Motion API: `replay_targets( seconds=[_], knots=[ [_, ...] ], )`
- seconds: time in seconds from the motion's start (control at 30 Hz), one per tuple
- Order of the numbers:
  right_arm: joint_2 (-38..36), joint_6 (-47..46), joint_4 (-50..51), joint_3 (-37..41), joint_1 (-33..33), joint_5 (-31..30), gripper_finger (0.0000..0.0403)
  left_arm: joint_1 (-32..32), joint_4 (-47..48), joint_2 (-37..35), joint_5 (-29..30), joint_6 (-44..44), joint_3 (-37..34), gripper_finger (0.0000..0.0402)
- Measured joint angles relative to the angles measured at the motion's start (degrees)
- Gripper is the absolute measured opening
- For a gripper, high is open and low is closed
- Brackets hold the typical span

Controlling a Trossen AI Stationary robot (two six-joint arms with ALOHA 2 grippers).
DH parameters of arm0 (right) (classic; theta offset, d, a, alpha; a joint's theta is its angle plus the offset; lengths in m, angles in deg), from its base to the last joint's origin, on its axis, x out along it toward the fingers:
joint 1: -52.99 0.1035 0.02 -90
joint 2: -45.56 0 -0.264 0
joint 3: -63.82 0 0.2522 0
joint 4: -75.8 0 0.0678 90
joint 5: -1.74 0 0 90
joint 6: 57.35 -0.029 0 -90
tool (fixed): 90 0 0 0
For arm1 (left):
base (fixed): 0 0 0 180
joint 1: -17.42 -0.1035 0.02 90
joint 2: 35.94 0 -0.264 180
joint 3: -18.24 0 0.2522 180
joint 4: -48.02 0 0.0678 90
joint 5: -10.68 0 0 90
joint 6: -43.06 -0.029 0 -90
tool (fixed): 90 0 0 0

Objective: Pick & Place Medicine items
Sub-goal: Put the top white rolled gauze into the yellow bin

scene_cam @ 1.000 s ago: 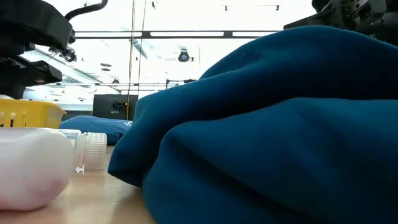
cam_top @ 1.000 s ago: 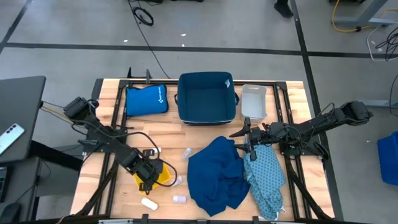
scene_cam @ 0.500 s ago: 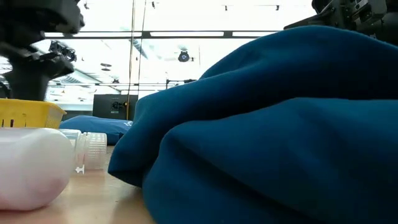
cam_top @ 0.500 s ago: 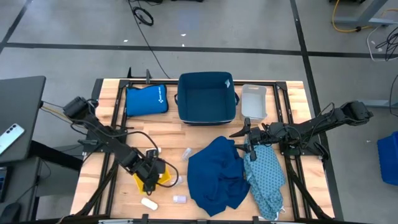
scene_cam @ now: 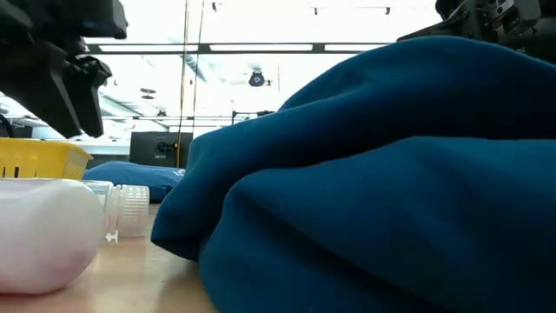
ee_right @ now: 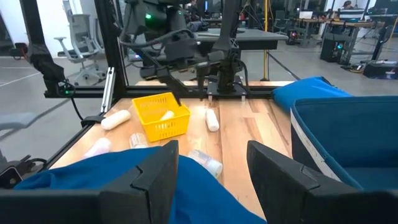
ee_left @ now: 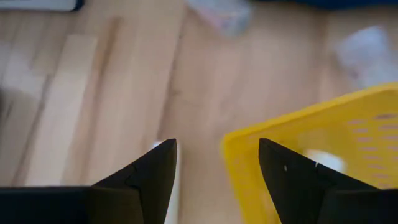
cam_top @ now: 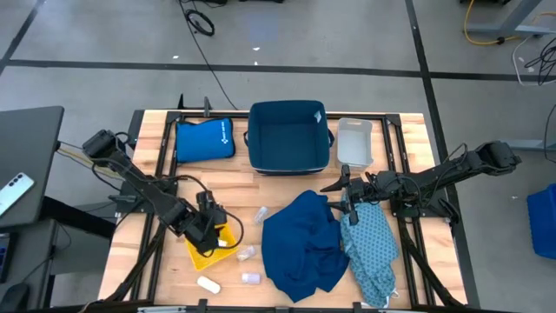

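Observation:
The yellow tray (cam_top: 211, 250) stands near the table's front left, with a pale medicine item (ee_left: 323, 158) lying in it. My left gripper (cam_top: 209, 226) hovers open over the tray's far rim (ee_left: 292, 124) and holds nothing. Loose medicine items lie on the wood around the tray: a clear pack (cam_top: 260, 214), a small bottle (cam_top: 246, 253), an oblong pack (cam_top: 207, 283) and another bottle (cam_top: 251, 278). My right gripper (cam_top: 344, 196) waits open above the dark blue cloth (cam_top: 304, 243), pointing level toward the tray (ee_right: 161, 115).
A dark blue bin (cam_top: 288, 136), a flat blue pouch (cam_top: 204, 139) and a clear box (cam_top: 354, 141) line the far edge. A patterned cloth (cam_top: 371, 248) lies to the right of the dark blue one. In the low view a white bottle (scene_cam: 43, 239) lies close in front.
My left gripper has risen out of the yellow tray and drawn back toward the table's far edge, turning as it went. The tray and the loose items have kept their places.

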Motion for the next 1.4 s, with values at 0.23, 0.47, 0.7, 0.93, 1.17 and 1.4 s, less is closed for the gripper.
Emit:
replay_targets(
  seconds=[0.23, 0.47, 0.7, 0.93, 1.17, 1.4],
  knots=[
    [0.0, 0.0, 0.5, 0.0, 0.0, 0.0, 0.0199, -5.9, 5.5, 0.0, -1.5, 0.6, -0.3, 0.0231],
    [0.0, 0.0, 1.4, 0.0, 0.0, 0.0, 0.0199, -9.8, 9.8, 0.1, -5.1, 1.1, -0.4, 0.0231],
    [0.0, 0.0, 1.4, 0.0, 0.0, 0.2, 0.0199, -11.0, 4.5, 0.1, -10.2, 0.5, -5.9, 0.0223],
    [0.0, 0.0, 1.3, 0.0, 0.0, 0.2, 0.0199, -11.0, -1.4, 0.1, -14.0, 0.6, -9.9, 0.0213],
    [0.0, 0.0, 1.3, 0.0, 0.0, 0.2, 0.0199, -11.3, -7.1, 0.1, -15.5, 0.2, -13.4, 0.0211],
    [0.0, 0.0, 1.3, 0.0, 0.0, 0.2, 0.0199, -13.3, -8.1, 0.1, -15.4, -0.1, -14.2, 0.0149]
  ],
)
